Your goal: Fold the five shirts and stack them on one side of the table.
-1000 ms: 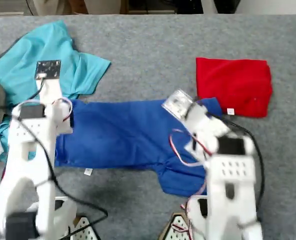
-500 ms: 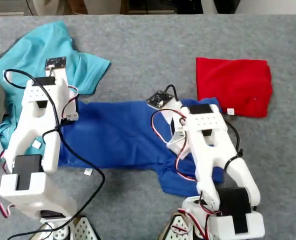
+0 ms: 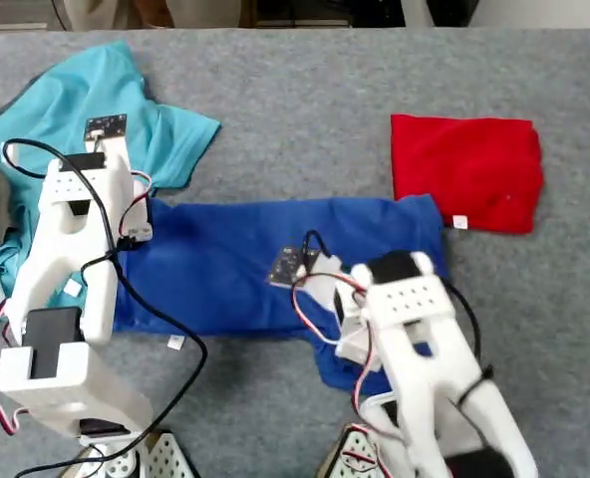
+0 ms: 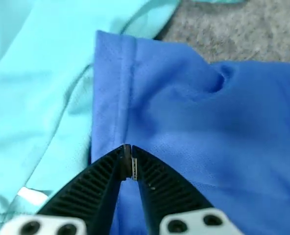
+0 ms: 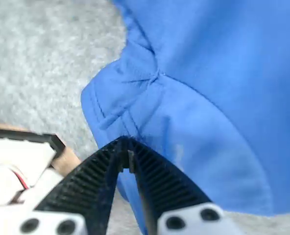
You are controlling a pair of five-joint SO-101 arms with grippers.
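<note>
Flat across the middle of the grey felt-like table (image 3: 305,100) — a royal-blue short-sleeved fabric shirt (image 3: 235,264). At its hemmed edge, beside the crumpled turquoise fabric shirt (image 3: 66,105), left gripper (image 4: 128,164) with jaws pressed together; over the near sleeve, right gripper (image 5: 127,159) likewise closed. Unclear whether either pinches cloth. Right by the blue shirt's far corner — a folded red fabric shirt (image 3: 466,171).

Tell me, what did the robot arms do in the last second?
The right claw drew back from the far corner of the blue shirt by the red shirt and now hangs, closed, over the near sleeve. The left claw stayed at the blue shirt's edge beside the turquoise shirt. All shirts lie as before.
</note>
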